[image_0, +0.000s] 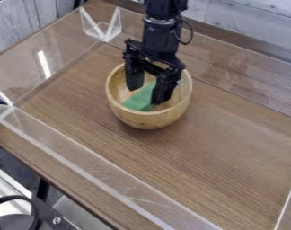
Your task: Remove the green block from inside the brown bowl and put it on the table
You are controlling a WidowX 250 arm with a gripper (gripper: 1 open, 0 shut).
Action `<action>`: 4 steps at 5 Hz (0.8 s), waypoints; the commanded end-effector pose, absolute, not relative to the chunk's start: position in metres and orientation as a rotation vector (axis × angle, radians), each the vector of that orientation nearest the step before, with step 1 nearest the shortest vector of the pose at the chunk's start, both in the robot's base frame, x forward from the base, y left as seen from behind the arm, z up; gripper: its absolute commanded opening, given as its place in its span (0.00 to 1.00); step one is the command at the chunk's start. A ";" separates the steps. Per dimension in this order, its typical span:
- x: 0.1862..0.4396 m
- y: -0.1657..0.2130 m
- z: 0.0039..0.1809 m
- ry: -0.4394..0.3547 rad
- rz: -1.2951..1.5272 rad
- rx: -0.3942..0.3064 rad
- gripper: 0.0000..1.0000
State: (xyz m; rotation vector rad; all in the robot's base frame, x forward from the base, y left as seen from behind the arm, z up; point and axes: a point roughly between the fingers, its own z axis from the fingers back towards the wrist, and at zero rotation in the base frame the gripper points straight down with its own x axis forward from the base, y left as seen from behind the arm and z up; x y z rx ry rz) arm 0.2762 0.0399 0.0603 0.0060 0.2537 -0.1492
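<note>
Green block (139,99) is lying inside the brown bowl (148,115), just above centre frame on the table (220,162). Black gripper (149,90) is reaching down into the bowl, fingers spread apart, straddling the block's upper end.

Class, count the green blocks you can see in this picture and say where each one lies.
1. The green block lies inside the brown bowl, partly hidden by the open pincer above it; another could hide behind it.

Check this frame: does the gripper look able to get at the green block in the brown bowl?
Probably yes: the gripper is open, pointing down inside the brown bowl, fingers straddling the green block, with nothing visibly between them.
</note>
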 end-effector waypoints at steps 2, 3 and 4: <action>0.288 0.035 0.071 0.188 -0.149 0.045 1.00; 0.285 0.030 0.067 0.185 -0.161 0.057 1.00; 0.287 0.031 0.082 0.104 -0.142 0.058 1.00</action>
